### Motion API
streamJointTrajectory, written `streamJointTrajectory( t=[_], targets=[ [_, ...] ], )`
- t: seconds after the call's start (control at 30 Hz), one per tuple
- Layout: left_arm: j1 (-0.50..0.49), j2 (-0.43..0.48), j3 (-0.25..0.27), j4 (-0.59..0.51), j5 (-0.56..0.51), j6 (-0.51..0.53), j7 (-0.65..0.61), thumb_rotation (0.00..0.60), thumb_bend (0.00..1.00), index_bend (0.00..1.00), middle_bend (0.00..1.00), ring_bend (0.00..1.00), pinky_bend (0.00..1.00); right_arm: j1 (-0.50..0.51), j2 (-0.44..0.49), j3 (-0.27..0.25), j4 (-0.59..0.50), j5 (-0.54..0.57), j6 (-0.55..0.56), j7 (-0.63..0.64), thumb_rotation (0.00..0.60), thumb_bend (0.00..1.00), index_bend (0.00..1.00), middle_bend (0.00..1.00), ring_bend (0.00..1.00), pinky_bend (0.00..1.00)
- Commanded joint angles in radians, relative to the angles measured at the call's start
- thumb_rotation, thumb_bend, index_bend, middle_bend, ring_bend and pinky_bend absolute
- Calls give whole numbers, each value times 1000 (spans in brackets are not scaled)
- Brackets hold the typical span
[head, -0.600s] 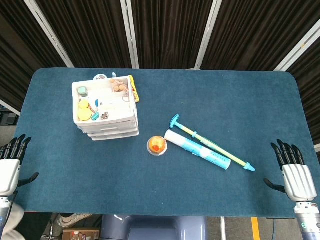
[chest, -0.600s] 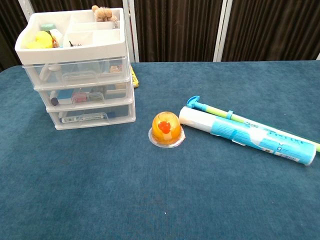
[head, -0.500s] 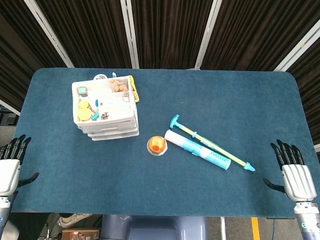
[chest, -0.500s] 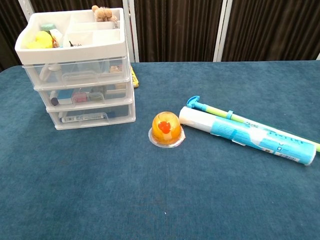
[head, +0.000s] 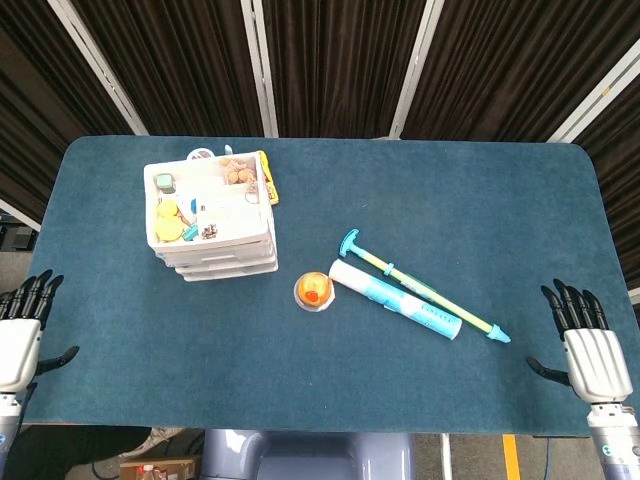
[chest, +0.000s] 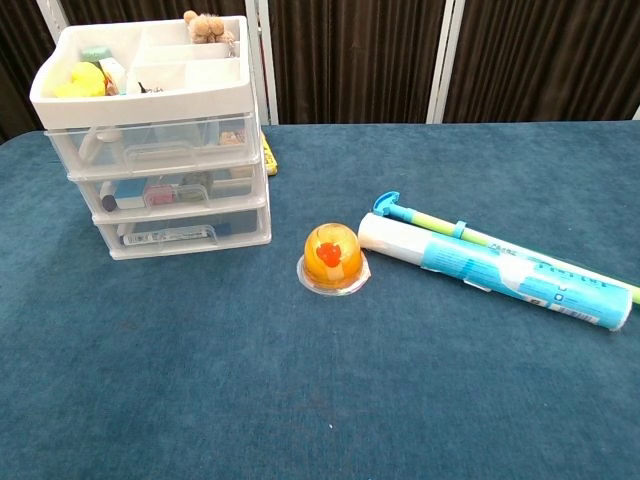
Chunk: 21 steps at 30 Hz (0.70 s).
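Observation:
My left hand (head: 20, 335) hangs off the table's left front corner, fingers spread, holding nothing. My right hand (head: 588, 345) is at the right front edge, fingers spread and empty too. Neither hand shows in the chest view. An orange jelly cup (head: 314, 290) (chest: 334, 259) sits mid-table. Right of it lies a white and blue tube (head: 394, 299) (chest: 495, 271), with a thin teal and yellow pump stick (head: 420, 286) (chest: 425, 219) alongside. The right hand is nearest the stick's tip, well apart from it.
A white three-drawer organiser (head: 211, 220) (chest: 155, 140) stands at the left, its top tray full of small items. A yellow object (head: 267, 177) lies behind it. The blue table (head: 350, 390) ends at dark curtains behind.

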Motion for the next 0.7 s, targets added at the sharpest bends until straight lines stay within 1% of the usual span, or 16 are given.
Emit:
streamJointTrajectory(
  t=[0.03,0.1,0.17,0.2,0.23,0.27,0.3,0.33,0.37,0.47,0.53,0.6,0.7],
  targets=[
    [-2,0,2,-2,4,-4,-4,600,6,0,0,0,113,1,-1,1,1,1,-2,-3,600,162,0,0,0,11],
    [-5,-1,2,-4,7,-5,-8,600,14,0,0,0,116,2,-1,1,3,2,-2,-3,600,162,0,0,0,11],
    [-11,-6,1,-20,10,-11,-20,600,51,0,13,5,139,-1,1,4,3,10,-2,7,600,162,0,0,0,11],
    [-13,-8,-2,-26,11,-12,-23,600,130,1,82,57,207,-2,3,4,2,11,-1,11,600,162,0,0,0,12],
    [-14,-10,-3,-29,13,-11,-25,600,225,13,221,176,318,-2,4,5,1,11,0,13,600,162,0,0,0,11],
    [-17,-14,-5,-33,16,-11,-27,600,320,35,427,366,452,-1,5,6,0,11,1,15,600,162,0,0,0,12],
    [-20,-18,-5,-39,18,-15,-31,600,364,52,563,496,529,-1,5,5,0,9,1,14,600,162,0,0,0,11],
    [-22,-21,-2,-51,13,-25,-34,600,408,75,726,656,624,-2,4,4,0,7,2,12,600,161,0,0,0,11],
    [-25,-22,3,-66,4,-40,-34,600,442,87,823,753,689,-2,2,4,1,6,3,8,600,162,0,0,0,11],
    [-38,-21,14,-117,-21,-93,-41,600,498,96,916,849,804,-3,-1,3,0,5,5,-1,600,162,0,0,0,12],
    [-47,-23,15,-153,-49,-128,-47,600,521,102,953,892,850,-4,-1,2,-2,4,7,-3,600,162,0,0,0,11],
    [-58,-27,13,-200,-90,-171,-61,600,540,105,973,924,885,-5,-1,3,-2,3,11,-3,600,162,0,0,0,11],
    [-89,-31,-1,-289,-193,-262,-90,600,564,106,981,947,923,-6,1,5,-2,7,12,4,600,162,0,0,0,12]
  ],
)
